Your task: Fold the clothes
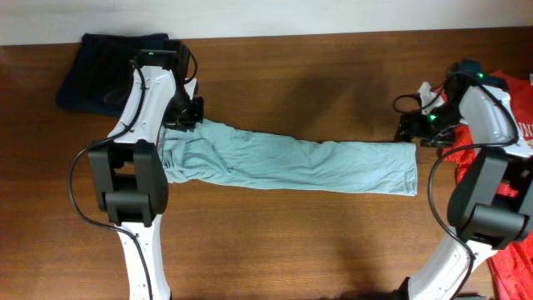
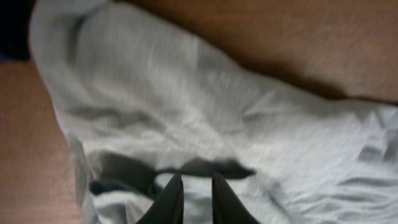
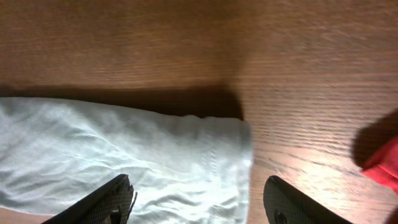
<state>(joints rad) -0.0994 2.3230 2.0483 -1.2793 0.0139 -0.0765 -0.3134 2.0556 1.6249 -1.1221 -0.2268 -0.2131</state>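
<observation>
The pale grey-teal cotton T-shirt (image 1: 291, 162), rolled into a long wrinkled strip, lies across the wood-grain counter (image 1: 333, 67). The left claw (image 2: 198, 180) shows a narrow gap over its crumpled end. The right claw (image 3: 198, 190) gapes wide around the hemmed end.

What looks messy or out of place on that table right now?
The pale grey-teal cotton T-shirt lies as a long, wrinkled band slanting across the wooden table, bunched at one end. The red T-shirt with white lettering lies crumpled at the table's right edge.
</observation>
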